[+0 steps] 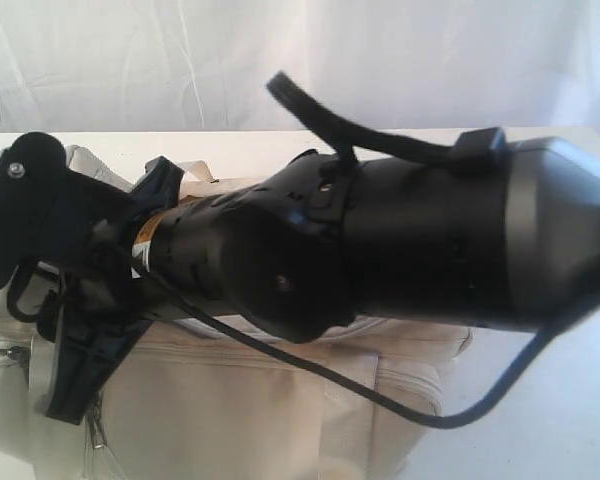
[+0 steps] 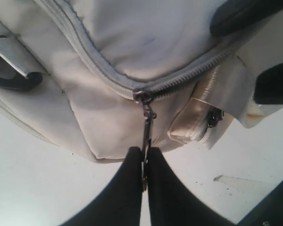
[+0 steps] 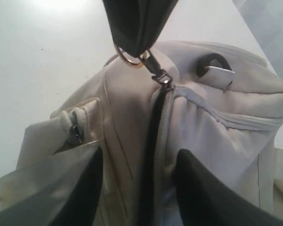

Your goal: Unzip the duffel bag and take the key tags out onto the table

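White cloth backdrop point(image 1: 130, 60) hangs behind a plain white bench point(image 1: 550, 400), whose far edge runs straight across below it. A thick black arm point(image 1: 430, 240) reaches in from the right and fills most of the exterior view, with a black cable point(image 1: 280, 350) looping beneath it. A small orange-yellow label point(image 1: 143, 232) on the arm is too blurred to read. No other writing shows.

The bag point(image 1: 230, 400), cream fabric, lies on the left part of the bench, short of the far edge, with a strip of bare white between. To its right the bench is bare out to the right edge. The left wrist view shows more bare bench just beyond the bag's end.

The left gripper point(image 2: 145, 153) is pressed together on the metal pull point(image 2: 146, 123), which hangs taut from the slider point(image 2: 142, 96) at the end of the bag's grey zip. A black D-ring point(image 2: 12, 80) sits to one side of the slider. On the other side is the end pocket point(image 2: 198, 125) with its own small zip.

The right gripper point(image 3: 139, 150) is spread wide over the top of the bag, one finger on each side of the zip. Between them the zip stands parted, a narrow dark slit point(image 3: 151, 155) running from the slider back toward this gripper. Whether its fingers touch the cloth cannot be told. Inside the slit only darkness shows.
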Controlling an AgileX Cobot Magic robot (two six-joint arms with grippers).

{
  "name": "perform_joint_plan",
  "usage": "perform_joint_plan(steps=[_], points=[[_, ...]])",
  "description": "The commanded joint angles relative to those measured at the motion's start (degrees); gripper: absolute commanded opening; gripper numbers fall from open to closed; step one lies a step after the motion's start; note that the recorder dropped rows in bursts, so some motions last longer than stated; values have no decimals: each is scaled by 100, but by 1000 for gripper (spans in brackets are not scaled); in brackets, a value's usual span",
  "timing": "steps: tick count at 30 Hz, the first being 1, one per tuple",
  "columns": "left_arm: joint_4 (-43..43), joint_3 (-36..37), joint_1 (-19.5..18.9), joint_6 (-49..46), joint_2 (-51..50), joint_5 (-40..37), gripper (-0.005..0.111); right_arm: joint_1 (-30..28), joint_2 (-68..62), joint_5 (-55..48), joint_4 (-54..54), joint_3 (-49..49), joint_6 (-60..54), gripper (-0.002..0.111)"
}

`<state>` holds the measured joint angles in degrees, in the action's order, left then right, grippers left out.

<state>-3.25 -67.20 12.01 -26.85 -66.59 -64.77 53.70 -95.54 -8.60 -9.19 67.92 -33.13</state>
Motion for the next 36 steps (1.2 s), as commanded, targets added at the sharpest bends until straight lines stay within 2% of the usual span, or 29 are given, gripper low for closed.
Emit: perform_joint_plan(steps=[1, 2, 5, 6, 15, 26, 36], points=[[39, 42, 3, -10, 59, -520, 0, 23, -252, -135, 21, 238, 0, 38], [-39, 42, 3, -10, 59, -520, 0, 23, -279, -168, 21, 265, 0, 32], [-251, 42, 3, 47, 47, -520, 0, 23, -292, -350, 8, 290, 19, 2], [-276, 42, 3, 57, 21, -520, 0, 23, -292, -426, -1, 290, 34, 0], [-452, -386, 3, 141, -561, -520, 0, 77, -292, -1071, -63, 290, 233, 0], [-753, -1076, 3, 141, -1178, -515, 0, 184, -292, -1268, -130, 290, 233, 0], [-1003, -1643, 3, 156, -1843, 261, 0, 184, -292, -1417, -130, 280, 233, 0]])
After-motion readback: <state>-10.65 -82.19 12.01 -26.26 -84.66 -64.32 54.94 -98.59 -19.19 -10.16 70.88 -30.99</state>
